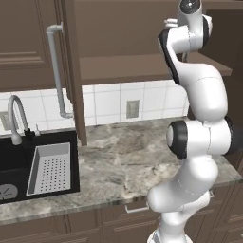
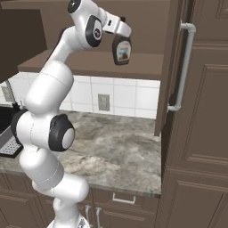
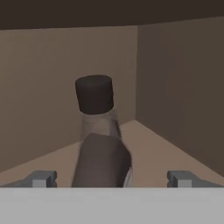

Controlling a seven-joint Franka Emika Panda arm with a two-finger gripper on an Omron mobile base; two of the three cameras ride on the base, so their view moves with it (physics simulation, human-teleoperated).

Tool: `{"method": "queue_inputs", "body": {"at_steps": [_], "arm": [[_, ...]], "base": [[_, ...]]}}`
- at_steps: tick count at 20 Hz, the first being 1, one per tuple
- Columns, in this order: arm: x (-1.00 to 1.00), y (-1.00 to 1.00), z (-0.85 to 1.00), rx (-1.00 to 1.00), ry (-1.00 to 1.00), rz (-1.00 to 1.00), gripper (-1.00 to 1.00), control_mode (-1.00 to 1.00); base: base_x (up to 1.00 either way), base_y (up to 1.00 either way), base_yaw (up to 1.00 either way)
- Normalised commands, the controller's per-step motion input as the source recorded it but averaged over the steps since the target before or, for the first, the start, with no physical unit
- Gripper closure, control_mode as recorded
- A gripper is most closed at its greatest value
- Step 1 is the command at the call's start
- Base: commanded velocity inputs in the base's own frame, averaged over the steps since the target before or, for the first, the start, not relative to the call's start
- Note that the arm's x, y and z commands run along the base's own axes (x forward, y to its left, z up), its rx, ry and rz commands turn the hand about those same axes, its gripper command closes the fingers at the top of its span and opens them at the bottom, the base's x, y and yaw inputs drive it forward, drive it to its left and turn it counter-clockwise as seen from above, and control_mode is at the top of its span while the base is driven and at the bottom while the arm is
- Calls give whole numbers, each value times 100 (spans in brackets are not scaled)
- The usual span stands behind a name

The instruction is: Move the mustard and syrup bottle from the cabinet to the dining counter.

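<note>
The syrup bottle (image 2: 121, 50) stands in the open cabinet (image 2: 133, 67), on its shelf near the front edge, and from my seat it looks to be standing on the shelf rather than carried off it. Working left to right across the right base view: the black sink (image 2: 5, 129) sits at the far edge, then my arm rises over the marbled counter (image 2: 116, 147), then the gripper (image 2: 116, 29) sits at the bottle's top, then the cabinet door with its long silver bar handle (image 2: 183, 67). In the hand view the dark cap (image 3: 94, 94) and neck stand between the two fingertips (image 3: 41, 178), which sit wide to either side and clear of the glass, so I can't tell whether anything is truly clamped. I judge the bottle rigid, fairly heavy with its wide body, smooth and likely slippery, and bottom-heavy enough to swing if held by the neck alone. A grip low on the neck, just above the shoulder, seems safest.
</note>
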Motion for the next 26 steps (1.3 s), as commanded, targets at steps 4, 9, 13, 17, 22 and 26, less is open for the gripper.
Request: {"method": "queue_inputs", "body": {"at_steps": [4, 9, 13, 17, 22, 26], "arm": [[11, -6, -12, 0, 1, 0, -100, -100], [13, 0, -19, 0, 3, 0, -100, -100], [21, 0, -19, 0, 5, 0, -100, -100], [31, 0, -18, 0, 7, -1, -100, -100], [20, 0, -17, 0, 7, -1, -100, -100], [11, 0, -8, 0, 7, 0, 100, -100]], "base": [[0, 0, 0], [0, 0, 0], [0, 0, 0], [0, 0, 0], [0, 0, 0], [0, 0, 0]]}}
